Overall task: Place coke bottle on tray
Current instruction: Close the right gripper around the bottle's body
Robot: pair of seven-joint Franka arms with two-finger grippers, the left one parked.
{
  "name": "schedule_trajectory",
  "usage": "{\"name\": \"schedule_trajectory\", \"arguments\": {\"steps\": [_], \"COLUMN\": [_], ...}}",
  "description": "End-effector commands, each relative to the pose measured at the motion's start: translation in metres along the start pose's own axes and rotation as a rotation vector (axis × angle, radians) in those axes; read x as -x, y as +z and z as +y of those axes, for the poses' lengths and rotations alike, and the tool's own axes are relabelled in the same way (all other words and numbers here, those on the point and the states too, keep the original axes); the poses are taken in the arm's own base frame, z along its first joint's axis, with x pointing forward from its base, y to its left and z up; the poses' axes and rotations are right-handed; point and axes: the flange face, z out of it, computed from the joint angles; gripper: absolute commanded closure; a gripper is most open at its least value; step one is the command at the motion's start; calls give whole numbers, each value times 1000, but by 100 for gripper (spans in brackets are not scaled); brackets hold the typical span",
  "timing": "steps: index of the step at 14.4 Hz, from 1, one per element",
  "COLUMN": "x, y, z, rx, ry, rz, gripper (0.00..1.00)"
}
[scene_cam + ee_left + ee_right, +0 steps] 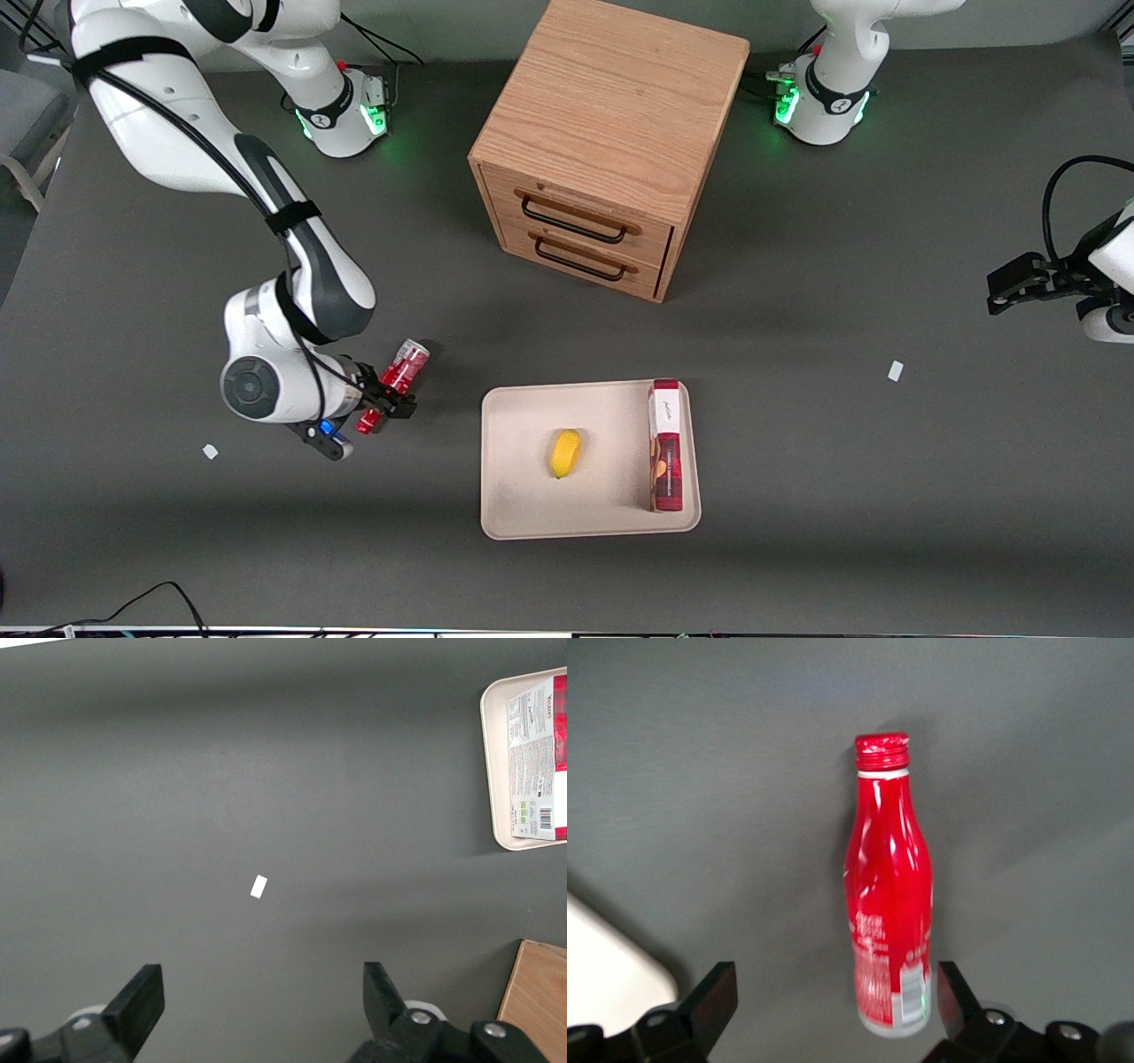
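Observation:
The coke bottle [406, 361], small and red with a red cap, lies on its side on the dark table. My right gripper [390, 400] hangs low over it, beside the tray's end that faces the working arm. The right wrist view shows the gripper [836, 988] open with its fingers [719, 992] wide apart. The bottle [890, 886] has its silvery base between them, close to one finger, and its cap points away. The beige tray [532, 509] lies a short way toward the parked arm; one corner of the tray [602, 979] shows in the wrist view.
On the tray lie a yellow fruit [565, 452] and a tall red snack box [665, 446]. A wooden two-drawer cabinet [611, 133] stands farther from the front camera. Small white scraps [210, 451] [896, 371] lie on the table.

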Motion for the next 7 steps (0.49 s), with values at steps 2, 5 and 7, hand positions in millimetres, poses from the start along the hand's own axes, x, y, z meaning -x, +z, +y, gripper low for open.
{"name": "schedule_trajectory", "arguments": {"steps": [2, 5, 7], "x": [12, 17, 17], "y": [36, 52, 57], "z": [12, 17, 17], "rx": [31, 28, 17], "ry": [-9, -13, -20], "rz": [54, 55, 66], "gripper": [0, 0, 40]}}
